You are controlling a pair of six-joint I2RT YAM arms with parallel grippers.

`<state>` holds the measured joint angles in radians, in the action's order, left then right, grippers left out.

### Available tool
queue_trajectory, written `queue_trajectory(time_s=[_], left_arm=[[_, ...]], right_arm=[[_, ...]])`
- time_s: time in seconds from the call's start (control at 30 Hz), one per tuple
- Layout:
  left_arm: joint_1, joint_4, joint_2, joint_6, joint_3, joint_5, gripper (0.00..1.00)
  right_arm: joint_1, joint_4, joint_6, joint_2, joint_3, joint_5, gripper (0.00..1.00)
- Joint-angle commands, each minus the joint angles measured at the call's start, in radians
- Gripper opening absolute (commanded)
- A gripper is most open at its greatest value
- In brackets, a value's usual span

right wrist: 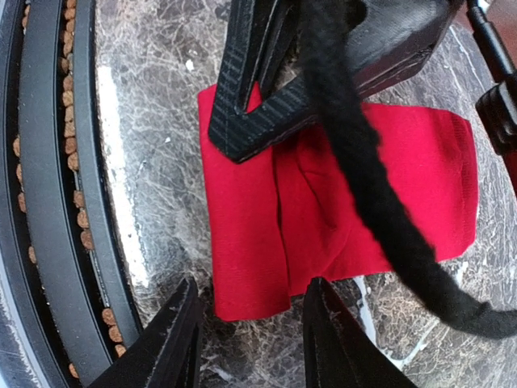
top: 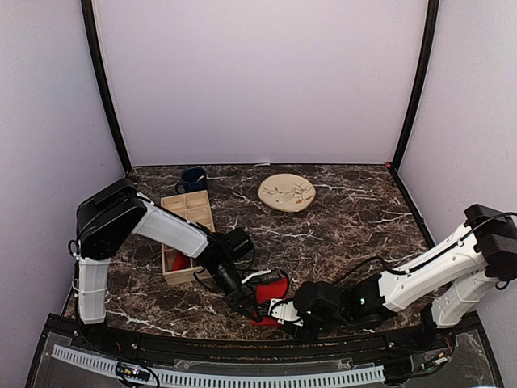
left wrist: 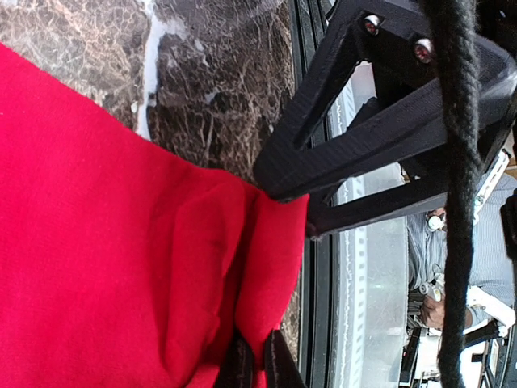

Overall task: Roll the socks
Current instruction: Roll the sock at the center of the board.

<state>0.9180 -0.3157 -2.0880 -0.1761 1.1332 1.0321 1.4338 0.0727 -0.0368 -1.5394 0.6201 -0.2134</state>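
Note:
One red sock [top: 271, 293] lies flat on the marble near the front edge, between the two grippers. My left gripper [left wrist: 258, 339] is shut on a raised fold of this sock [left wrist: 121, 242], pinching the fabric near its front end. My right gripper [right wrist: 254, 284] stands open just in front of the sock [right wrist: 323, 202]; the sock's near end lies between its fingertips [right wrist: 179, 323] without being clamped. The left gripper's fingers [right wrist: 258, 97] rest on the sock's far part in the right wrist view. A second red sock [top: 179, 262] lies in the wooden box.
A wooden compartment box [top: 187, 212] stands at the left, with a dark blue mug [top: 194, 179] behind it. A round beige plate [top: 287, 192] sits at the back centre. The table's front rail [right wrist: 48, 202] runs close beside the sock and my right gripper.

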Motion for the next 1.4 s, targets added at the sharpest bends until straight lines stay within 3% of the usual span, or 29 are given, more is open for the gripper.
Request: queue_trajectory(time_s=[0.0, 0.2, 0.73, 1.2, 1.37], left_arm=[[-0.007, -0.082, -0.043, -0.026, -0.015, -0.058, 0.02], [-0.007, -0.089, -0.044, -0.031, -0.012, -0.055, 0.02], [-0.009, -0.099, -0.045, -0.034, -0.003, -0.061, 0.05], [-0.017, 0.020, 0.040, 0.040, -0.066, -0.130, 0.36], [-0.024, 0.059, 0.076, 0.060, -0.098, -0.167, 0.39]], right_arm=[[0.010, 0.005, -0.028, -0.021, 0.031, -0.019, 0.39], [0.009, -0.002, -0.042, -0.042, 0.045, -0.016, 0.35], [0.000, -0.032, -0.045, -0.107, 0.070, 0.012, 0.03], [-0.070, -0.035, 0.000, -0.080, 0.054, 0.141, 0.00], [-0.087, -0.028, 0.025, -0.072, 0.043, 0.160, 0.00]])
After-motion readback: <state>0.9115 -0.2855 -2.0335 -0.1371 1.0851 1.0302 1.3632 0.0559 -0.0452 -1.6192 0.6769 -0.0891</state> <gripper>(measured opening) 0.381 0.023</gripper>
